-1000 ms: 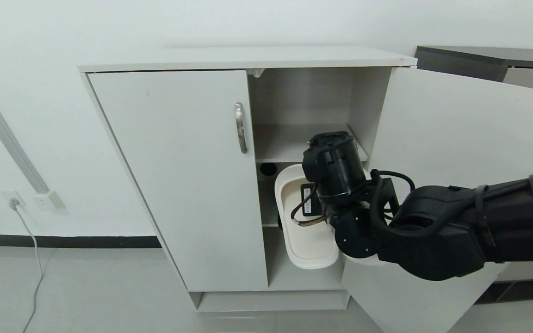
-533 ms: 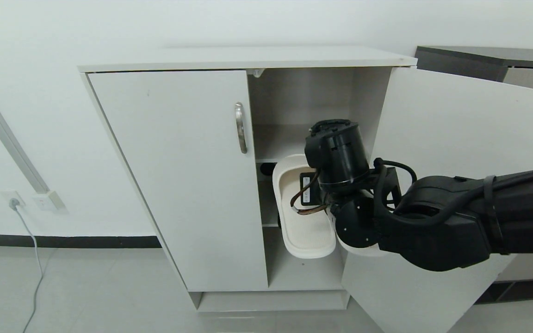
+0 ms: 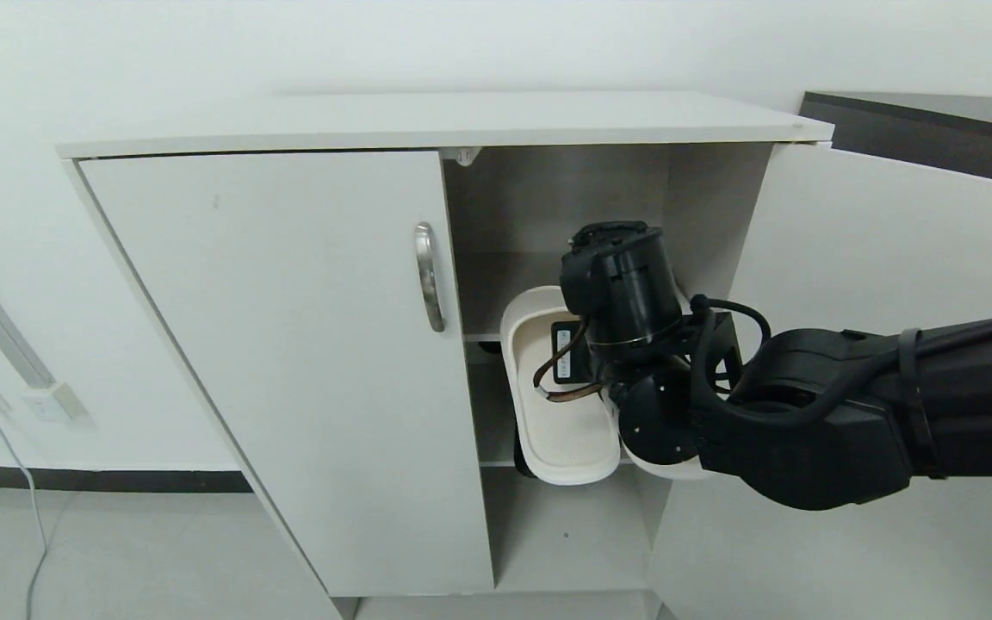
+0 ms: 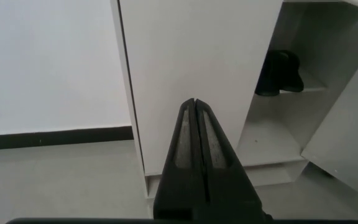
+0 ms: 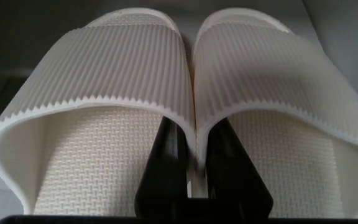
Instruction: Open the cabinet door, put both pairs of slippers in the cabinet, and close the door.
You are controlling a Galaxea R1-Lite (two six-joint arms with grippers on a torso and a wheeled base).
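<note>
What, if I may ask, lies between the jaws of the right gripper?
In the right wrist view, the right gripper has one jaw inside each of the cream slippers, whose touching inner walls lie pinched between them.

A pair of cream ribbed rubber slippers [image 3: 561,422] hung side by side, steeply tilted, at the white cabinet's [image 3: 436,122] open right bay; a dark pair [image 4: 278,73] sat on its shelf.

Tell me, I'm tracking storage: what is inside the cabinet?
A dark object stands on a shelf of the cabinet. The white slippers in the right gripper hang at the opening and cover part of it in the head view.
</note>
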